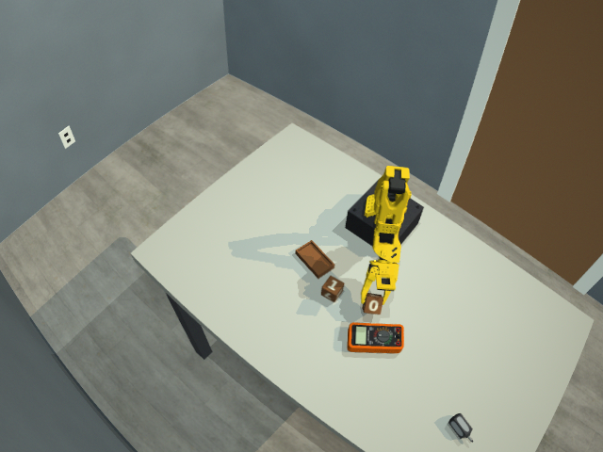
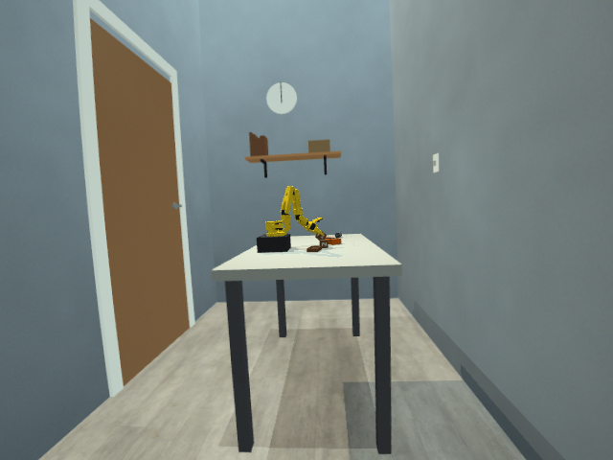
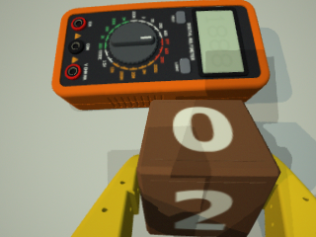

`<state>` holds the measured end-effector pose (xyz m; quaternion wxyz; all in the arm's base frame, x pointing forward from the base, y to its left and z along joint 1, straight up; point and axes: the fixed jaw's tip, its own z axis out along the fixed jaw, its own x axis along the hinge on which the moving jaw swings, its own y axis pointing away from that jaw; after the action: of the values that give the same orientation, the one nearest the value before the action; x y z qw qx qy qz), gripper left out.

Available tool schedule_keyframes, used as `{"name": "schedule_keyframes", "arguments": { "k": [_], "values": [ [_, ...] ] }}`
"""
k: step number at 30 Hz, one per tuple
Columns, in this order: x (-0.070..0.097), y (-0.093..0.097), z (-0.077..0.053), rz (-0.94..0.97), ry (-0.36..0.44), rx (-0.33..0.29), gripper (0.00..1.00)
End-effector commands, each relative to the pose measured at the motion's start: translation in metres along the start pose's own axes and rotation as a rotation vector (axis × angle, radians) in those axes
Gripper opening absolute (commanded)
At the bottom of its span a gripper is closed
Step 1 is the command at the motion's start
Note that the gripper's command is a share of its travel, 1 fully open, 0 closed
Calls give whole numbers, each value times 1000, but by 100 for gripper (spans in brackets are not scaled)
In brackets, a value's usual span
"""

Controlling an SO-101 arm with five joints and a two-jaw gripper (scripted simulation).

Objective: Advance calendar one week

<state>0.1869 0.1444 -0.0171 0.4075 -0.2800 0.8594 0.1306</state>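
Observation:
My gripper (image 1: 374,302) is shut on a brown wooden cube (image 1: 373,304) with a white 0 on its top face. In the wrist view the cube (image 3: 207,165) sits between my yellow fingers, with a 0 on top and a 2 on the side facing the camera. It is low over the table, just short of the multimeter. A second cube (image 1: 333,287) lies on the table to the left, with a 1 on top. The brown tray (image 1: 315,258) stands empty, further left and nearer my base. In the exterior view the cubes and tray (image 2: 313,248) are tiny.
An orange multimeter (image 1: 375,337) lies flat just beyond the held cube; it also shows in the wrist view (image 3: 158,51). My black base (image 1: 384,217) stands behind. A small dark object (image 1: 461,426) lies near the table's near right edge.

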Motion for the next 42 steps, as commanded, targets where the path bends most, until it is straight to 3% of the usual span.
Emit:
{"name": "schedule_keyframes", "arguments": {
  "k": [1,11,20,42],
  "values": [
    [-1,-2,2,19,-68,7,0],
    [-2,-3,2,32,-222,9,0],
    [-1,-3,-2,37,-288,9,0],
    [-1,-3,-3,39,-304,9,0]
  ]
}}
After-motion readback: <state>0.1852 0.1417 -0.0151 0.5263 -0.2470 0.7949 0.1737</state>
